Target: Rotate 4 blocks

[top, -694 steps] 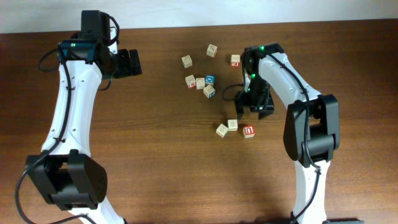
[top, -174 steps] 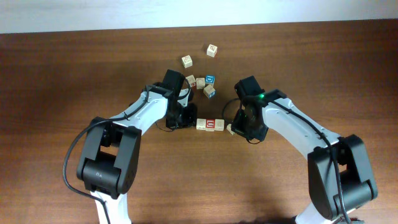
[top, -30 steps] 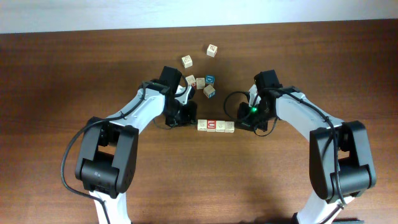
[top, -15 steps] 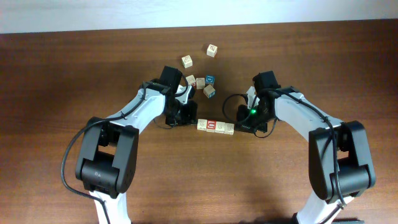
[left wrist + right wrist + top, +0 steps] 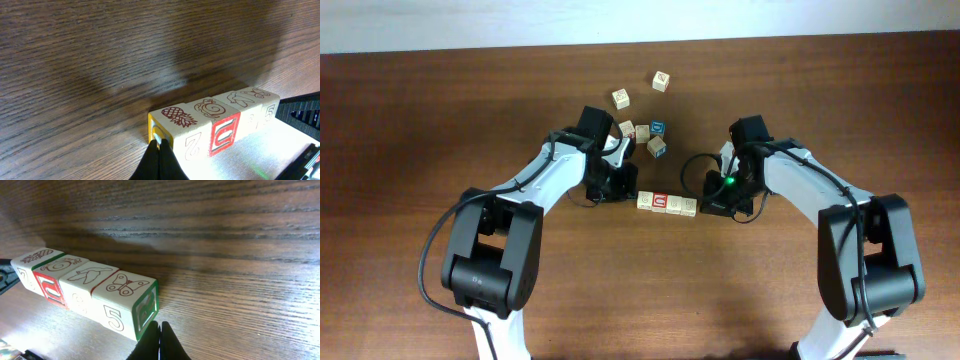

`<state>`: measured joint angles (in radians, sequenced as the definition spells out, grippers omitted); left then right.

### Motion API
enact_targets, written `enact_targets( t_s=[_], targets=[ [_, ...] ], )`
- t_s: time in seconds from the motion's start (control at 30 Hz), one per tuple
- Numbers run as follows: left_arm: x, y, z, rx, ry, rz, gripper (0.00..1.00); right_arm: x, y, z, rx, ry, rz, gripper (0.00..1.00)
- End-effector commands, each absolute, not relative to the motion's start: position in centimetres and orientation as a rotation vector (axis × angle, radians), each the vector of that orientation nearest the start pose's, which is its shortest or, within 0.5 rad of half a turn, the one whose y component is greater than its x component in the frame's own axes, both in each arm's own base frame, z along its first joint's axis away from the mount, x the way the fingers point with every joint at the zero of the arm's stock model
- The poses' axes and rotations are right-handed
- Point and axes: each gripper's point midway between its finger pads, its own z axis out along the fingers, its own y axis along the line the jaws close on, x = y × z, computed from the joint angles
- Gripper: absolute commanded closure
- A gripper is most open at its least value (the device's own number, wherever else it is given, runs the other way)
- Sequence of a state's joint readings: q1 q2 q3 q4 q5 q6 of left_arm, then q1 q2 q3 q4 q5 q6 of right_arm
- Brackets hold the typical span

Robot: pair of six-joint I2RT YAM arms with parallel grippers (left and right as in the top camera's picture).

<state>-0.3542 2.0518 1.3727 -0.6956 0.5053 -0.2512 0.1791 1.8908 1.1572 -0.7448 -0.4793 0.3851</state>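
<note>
Pale-wood row of four printed alphabet blocks [image 5: 667, 203] lies flat on the dark brown wooden table [image 5: 840, 90], cubes face to face with no gaps. Everything below is placed relative to that row.

Order from the left arm's end:
- 7-topped block [image 5: 172, 116], yellow end face, pineapple on the side
- red-U-topped block [image 5: 210, 107], snail on the side
- third block [image 5: 90, 275], red line drawing on the side
- 5-topped block [image 5: 125, 286], butterfly on the side, green end face

Left gripper [image 5: 159, 150]: fingers pressed together with nothing between them, tips touching the row's yellow end face.

Right gripper [image 5: 159, 337]: also pinched closed and empty, tips at the row's green end face, the opposite end. Contact looks likely, but the wrist view is too oblique to be sure.

The arms bracket the row, one at each end.

Loose cubes all sit on the far side of the row, apart from it:
- small blue-faced cube [image 5: 658, 128], with three pale cubes [image 5: 643, 134] clustered just beside it
- two more pale cubes [image 5: 621, 98] farther from the row than that cluster
</note>
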Motion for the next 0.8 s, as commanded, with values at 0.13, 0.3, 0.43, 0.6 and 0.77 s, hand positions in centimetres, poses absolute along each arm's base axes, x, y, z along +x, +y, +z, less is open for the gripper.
enact_targets(
  t_s=[0.13,0.3,0.43,0.6,0.77],
  targets=[
    [36.2,-22.7,2.6,0.274,2.965,-0.833,1.0,31.7,14.5,1.3,0.295,3.122,0.766,0.96],
    [36.1,-23.1,2.6,0.292,2.962,-0.834,1.0,31.7,14.6,1.3,0.332,3.124,0.771,0.96],
    [35.9,-23.6,2.6,0.313,2.958,-0.836,1.0,31.9,14.8,1.3,0.315,3.114,0.773,0.96],
    [35.9,-23.5,2.5,0.311,2.96,-0.825,1.0,32.1,15.1,1.3,0.29,3.102,0.779,0.96],
    [35.9,-23.5,2.5,0.311,2.961,-0.826,1.0,32.8,15.9,1.8,0.195,3.053,0.848,0.95]
  ],
)
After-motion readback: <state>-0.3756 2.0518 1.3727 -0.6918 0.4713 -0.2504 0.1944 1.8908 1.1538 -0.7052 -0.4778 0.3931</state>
